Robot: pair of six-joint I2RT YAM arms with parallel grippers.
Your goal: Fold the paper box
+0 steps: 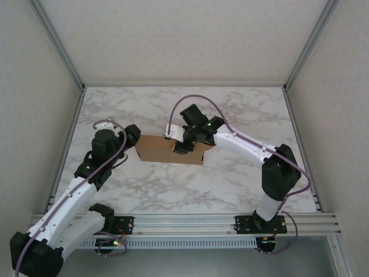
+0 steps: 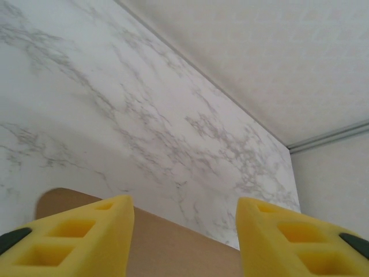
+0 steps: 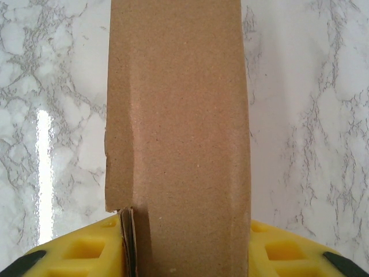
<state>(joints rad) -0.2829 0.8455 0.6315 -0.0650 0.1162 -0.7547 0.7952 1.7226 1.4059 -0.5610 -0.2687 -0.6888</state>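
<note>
The right gripper (image 3: 185, 226) clamps its 2 yellow fingers (image 3: 81, 251) on the box (image 3: 179, 115). The left gripper (image 2: 184, 208) hangs part open over the box's left end. The box lies mid-way across the table (image 1: 173, 190).

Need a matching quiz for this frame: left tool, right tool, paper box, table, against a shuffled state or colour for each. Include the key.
Column one:
1. left tool
2. right tool
3. paper box
4. table

Column two:
A. white marble pattern
B. cardboard clamped between its fingers
C. plain brown, lying mid-table
D. fingers apart, gripping nothing

Pairs: 1-D, 2-B, 3-C, 4-A
</note>
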